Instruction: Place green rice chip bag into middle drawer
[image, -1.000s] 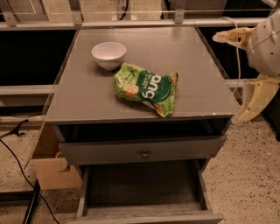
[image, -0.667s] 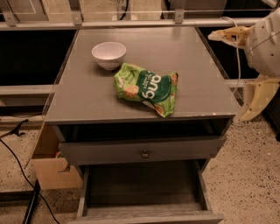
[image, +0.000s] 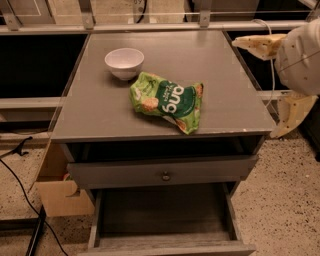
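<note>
Green rice chip bag (image: 166, 101): mid-frame on worktop (image: 95, 112), ungrasped. Next, bring end effector (image: 255, 89), spread apart at right edge, over it.

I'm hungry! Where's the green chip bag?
In the camera view, the green rice chip bag lies on the cabinet top beside the white bowl; the gripper hovers at right.

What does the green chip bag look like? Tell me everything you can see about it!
The green chip bag is crinkly, light green at one end and dark green at the other, with big white letters and pictures of round tan chips. It lies flat on the grey cabinet top, near the front edge, just in front of the white bowl. Nothing holds it: the gripper hangs at the right side, open, not touching it.
</note>
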